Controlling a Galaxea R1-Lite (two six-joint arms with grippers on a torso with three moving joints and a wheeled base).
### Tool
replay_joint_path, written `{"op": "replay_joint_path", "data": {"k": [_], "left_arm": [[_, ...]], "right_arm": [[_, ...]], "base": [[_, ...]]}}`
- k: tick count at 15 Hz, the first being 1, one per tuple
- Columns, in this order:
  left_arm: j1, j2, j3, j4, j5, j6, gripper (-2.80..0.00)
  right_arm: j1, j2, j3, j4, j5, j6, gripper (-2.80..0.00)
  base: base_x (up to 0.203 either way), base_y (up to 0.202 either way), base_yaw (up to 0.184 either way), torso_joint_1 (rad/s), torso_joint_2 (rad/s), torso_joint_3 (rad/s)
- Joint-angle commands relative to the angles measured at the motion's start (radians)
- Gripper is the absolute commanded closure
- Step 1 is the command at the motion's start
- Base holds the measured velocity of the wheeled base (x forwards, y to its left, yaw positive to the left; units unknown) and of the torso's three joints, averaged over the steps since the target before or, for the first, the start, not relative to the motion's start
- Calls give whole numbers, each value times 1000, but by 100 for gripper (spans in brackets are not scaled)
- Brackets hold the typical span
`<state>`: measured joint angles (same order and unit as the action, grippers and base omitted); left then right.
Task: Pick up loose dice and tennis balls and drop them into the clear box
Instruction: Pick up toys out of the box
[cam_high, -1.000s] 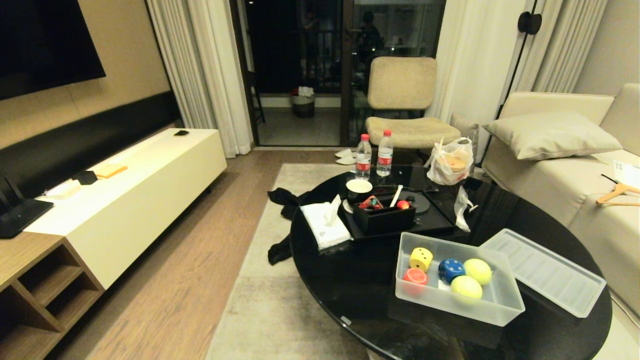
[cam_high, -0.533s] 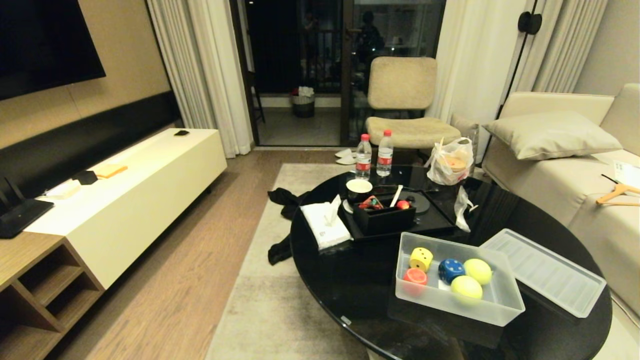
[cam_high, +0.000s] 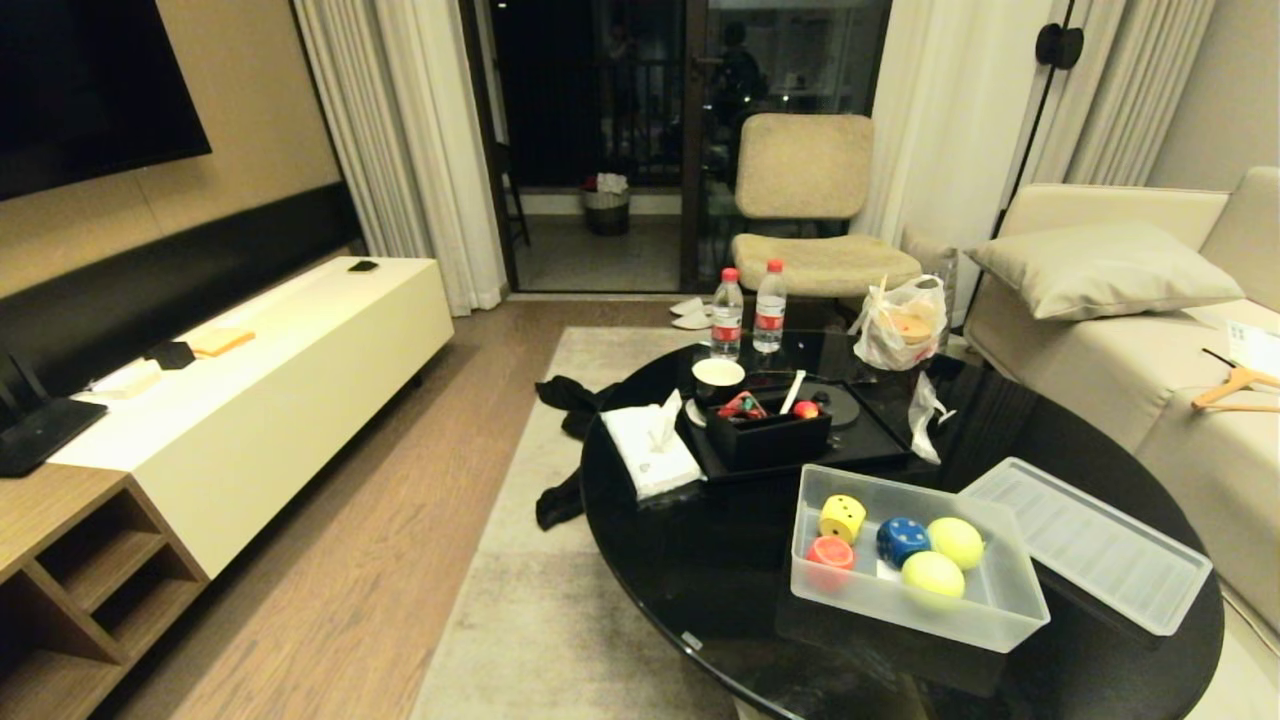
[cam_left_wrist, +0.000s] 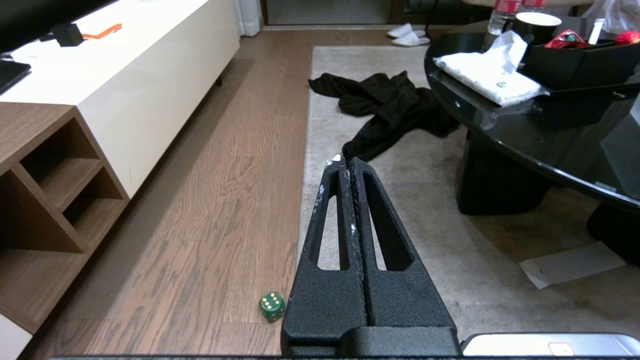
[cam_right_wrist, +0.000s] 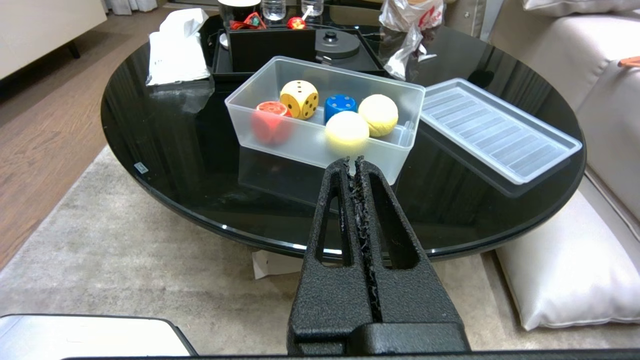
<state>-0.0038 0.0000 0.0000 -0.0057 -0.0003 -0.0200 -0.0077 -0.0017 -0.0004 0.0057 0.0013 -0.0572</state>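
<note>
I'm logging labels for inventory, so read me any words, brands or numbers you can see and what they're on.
No text here can be read.
Water bottles: red labels, print too small.
Tissue pack: small dark mark, blurred.
Table sticker: unreadable.
Dice, such as the green die: pips only, no numerals.

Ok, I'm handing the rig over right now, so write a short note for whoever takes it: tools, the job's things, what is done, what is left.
Left tool: shut, empty, low over the rug's edge.
Right tool: shut, empty, in front of the black table, pointing at the clear box.
In the box: yellow die, red die, blue die, two tennis balls.
Lid lies off, beside the box on the table.
Left: green die loose on the wood floor near the left tool. No other loose die is in view.
</note>
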Motion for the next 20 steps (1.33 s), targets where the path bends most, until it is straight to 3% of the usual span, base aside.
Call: {"op": "replay_joint_path", "data": {"k": [1, 10, 20], "left_arm": [[-1, 0, 2, 0, 0, 0, 0], [-1, 0, 2, 0, 0, 0, 0], [-1, 0, 2, 0, 0, -1, 0]], "right_arm": [[0, 2, 2, 0, 0, -1, 0], [0, 2, 2, 0, 0, -1, 0], [0, 2, 2, 0, 0, -1, 0]], "base": [[0, 0, 0, 0, 0, 0], [-11, 0, 1, 0, 1, 1], [-176, 0, -5, 3, 2, 2]]}}
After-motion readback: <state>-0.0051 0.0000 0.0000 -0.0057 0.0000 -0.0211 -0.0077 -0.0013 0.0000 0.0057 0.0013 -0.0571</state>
